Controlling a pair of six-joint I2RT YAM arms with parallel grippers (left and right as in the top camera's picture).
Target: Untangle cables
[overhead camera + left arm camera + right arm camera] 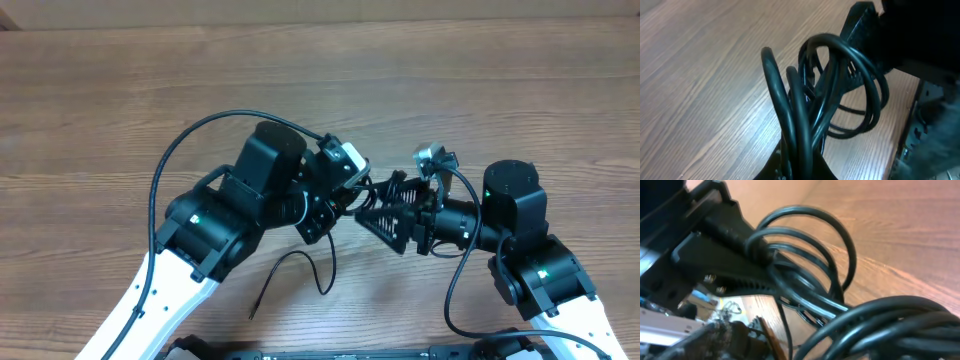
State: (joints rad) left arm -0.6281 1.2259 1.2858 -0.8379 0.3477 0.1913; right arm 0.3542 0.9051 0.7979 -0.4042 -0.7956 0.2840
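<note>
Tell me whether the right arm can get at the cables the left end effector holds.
Probably yes. The left end effector is shut on the cables, their loops stand free beyond it, and the right end effector sits right beside them with nothing visible in between.

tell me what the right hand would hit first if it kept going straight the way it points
The right hand points at the looped cables pinched in the left hand, so it would likely meet those loops first, with the left hand just behind. Depth is unclear.
</note>
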